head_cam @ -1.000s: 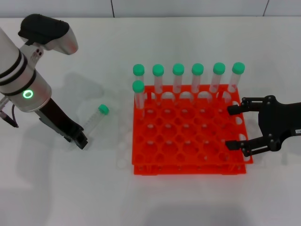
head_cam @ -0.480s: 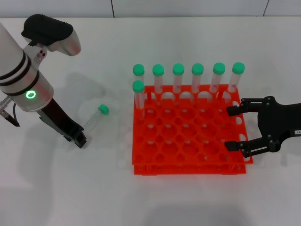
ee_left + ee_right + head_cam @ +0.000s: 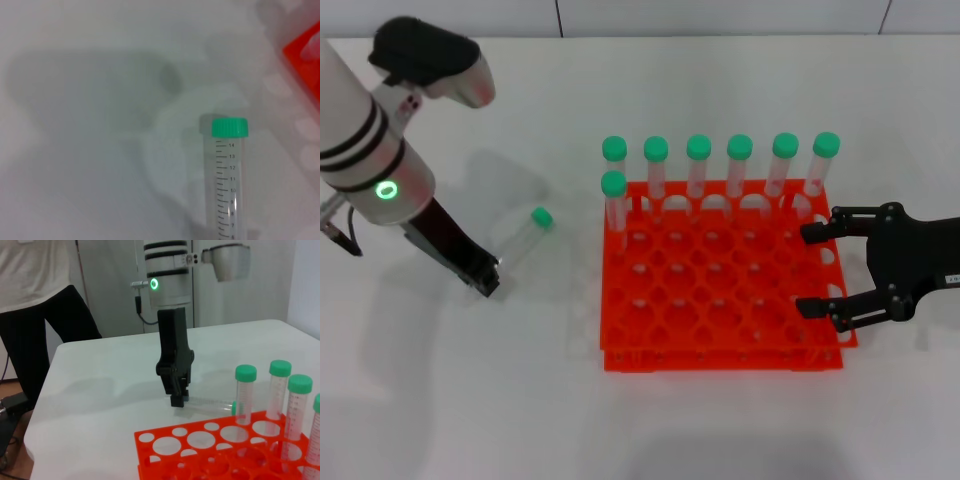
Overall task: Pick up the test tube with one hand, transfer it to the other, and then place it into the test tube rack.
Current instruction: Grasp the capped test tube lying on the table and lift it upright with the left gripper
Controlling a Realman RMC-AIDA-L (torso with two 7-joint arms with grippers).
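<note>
Down at the rack's [image 3: 720, 290] nine o'clock, the test tube [image 3: 523, 240] lies on the table, graduations 14 to 8 legible; left gripper [image 3: 485, 282] at its base, finger spread untellable. Right gripper [image 3: 810, 270] gapes at three o'clock.

Test tube [image 3: 229, 180] scale: printed marks numbered 14, 13, 12, 11, 10, 9, 8, 7, counting down from its green cap [image 3: 229, 127].

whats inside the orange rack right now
Seven green-capped tubes stand in the rack: six along the back row, one just in front at its left end. The other holes look empty. The right gripper covers part of its right edge.
</note>
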